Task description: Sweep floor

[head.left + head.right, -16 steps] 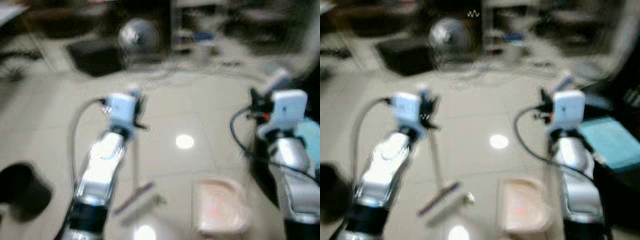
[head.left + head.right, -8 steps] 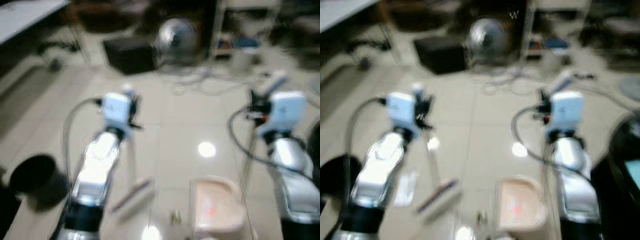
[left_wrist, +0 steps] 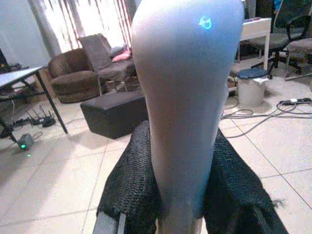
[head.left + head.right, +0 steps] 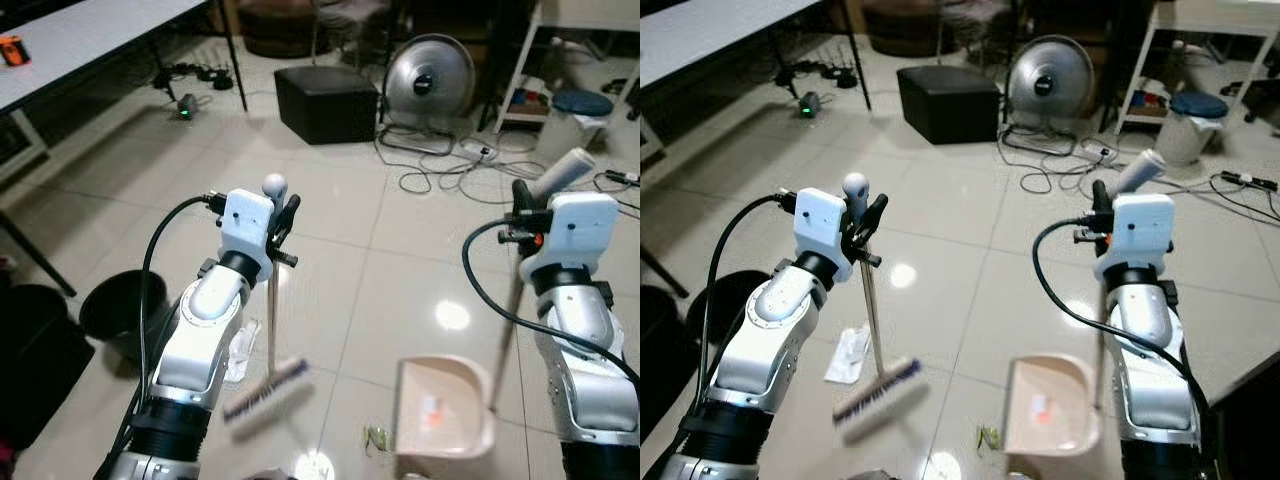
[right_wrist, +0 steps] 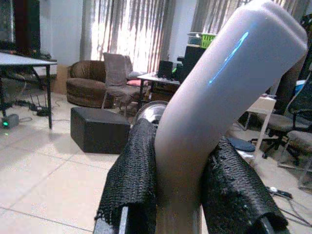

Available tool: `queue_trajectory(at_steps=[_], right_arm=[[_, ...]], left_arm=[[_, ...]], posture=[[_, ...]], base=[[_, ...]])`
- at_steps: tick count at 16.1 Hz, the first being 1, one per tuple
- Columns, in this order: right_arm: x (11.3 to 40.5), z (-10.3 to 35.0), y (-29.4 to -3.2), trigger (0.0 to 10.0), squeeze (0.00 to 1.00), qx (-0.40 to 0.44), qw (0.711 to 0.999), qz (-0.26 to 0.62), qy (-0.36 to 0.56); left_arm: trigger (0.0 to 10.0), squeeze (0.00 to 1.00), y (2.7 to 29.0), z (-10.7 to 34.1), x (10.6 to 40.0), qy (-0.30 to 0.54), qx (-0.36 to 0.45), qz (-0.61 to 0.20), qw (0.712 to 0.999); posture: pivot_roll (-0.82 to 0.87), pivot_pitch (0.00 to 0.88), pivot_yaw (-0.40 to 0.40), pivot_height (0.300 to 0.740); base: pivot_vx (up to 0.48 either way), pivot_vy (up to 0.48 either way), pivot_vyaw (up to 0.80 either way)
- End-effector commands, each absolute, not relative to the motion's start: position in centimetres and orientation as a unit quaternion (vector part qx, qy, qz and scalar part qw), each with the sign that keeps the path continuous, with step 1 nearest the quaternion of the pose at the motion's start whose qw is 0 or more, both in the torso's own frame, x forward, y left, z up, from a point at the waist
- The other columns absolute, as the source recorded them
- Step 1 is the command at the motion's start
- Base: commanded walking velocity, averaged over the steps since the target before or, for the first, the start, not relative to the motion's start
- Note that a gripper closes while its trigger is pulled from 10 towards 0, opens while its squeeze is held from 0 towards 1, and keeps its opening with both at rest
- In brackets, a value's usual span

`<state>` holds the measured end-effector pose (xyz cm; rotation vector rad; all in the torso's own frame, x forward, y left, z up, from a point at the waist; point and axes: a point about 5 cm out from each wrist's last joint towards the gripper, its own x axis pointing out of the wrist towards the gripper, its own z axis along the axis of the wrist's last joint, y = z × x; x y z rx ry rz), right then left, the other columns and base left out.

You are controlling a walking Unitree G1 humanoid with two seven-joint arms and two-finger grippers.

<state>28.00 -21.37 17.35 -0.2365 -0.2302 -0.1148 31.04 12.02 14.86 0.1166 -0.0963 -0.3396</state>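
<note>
Holding broom (image 4: 268, 330) by handle top, left gripper (image 4: 283, 222) clamped; bristles just above floor (image 4: 350, 210) beside scrap (image 4: 376, 437). Right gripper (image 4: 522, 200) clenched on dustpan (image 4: 443, 410) handle. Both light, rigid, smooth: high grips suit.

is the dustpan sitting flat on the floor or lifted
Cannot tell: the pink plastic dustpan hangs low at the tiles from its pole, held by the right gripper.

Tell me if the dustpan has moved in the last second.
Yes. The dustpan swung left with the robot: earlier it sat right of the fan, now straight below it and closer to the green scrap.
</note>
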Motion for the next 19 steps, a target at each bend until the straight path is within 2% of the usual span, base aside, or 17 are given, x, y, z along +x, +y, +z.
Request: queue_trajectory(at_steps=[1,4,8,9,11,14,19], right_arm=[[28.0,17.7,-21.9,10.0,0.00,-0.132,0.981,-0.058,-0.132],[28.3,17.2,-22.8,10.0,0.00,-0.135,0.978,-0.060,-0.145],[29.1,16.2,-24.1,10.0,0.00,-0.182,0.972,-0.049,-0.142],[29.2,16.3,-24.1,10.0,0.00,-0.185,0.971,-0.050,-0.146],[29.9,16.5,-24.4,10.0,0.00,-0.182,0.967,-0.058,-0.166],[30.6,16.2,-23.6,10.0,0.00,-0.186,0.965,-0.036,-0.181],[30.6,14.2,-21.7,10.0,0.00,-0.188,0.960,-0.035,-0.204]], left_arm=[[10.0,0.00,12.0,15.1,31.3,-0.058,0.054,-0.170,0.982],[10.0,0.00,11.6,15.3,31.9,-0.068,0.050,-0.167,0.982],[10.0,0.00,11.2,16.0,33.4,-0.089,0.043,-0.142,0.985],[10.0,0.00,11.3,16.1,33.5,-0.097,0.040,-0.136,0.985],[10.0,0.00,12.2,16.9,34.1,-0.146,0.050,-0.093,0.984],[10.0,0.00,12.7,16.9,34.7,-0.146,0.038,-0.069,0.986],[10.0,0.00,13.0,15.8,35.2,-0.138,0.033,-0.053,0.989]], posture=[[-0.10,0.071,0.072,0.740],[-0.06,0.128,0.072,0.740],[-0.04,0.228,0.075,0.740],[-0.04,0.228,0.075,0.740],[-0.01,0.278,0.075,0.740],[0.02,0.319,0.083,0.740],[0.08,0.378,0.165,0.740]], base=[[0.000,0.000,0.00],[0.000,0.000,0.00],[0.000,0.000,0.00],[0.000,0.000,0.00],[0.000,0.000,0.00],[0.000,0.000,0.00],[0.000,0.000,0.00]])
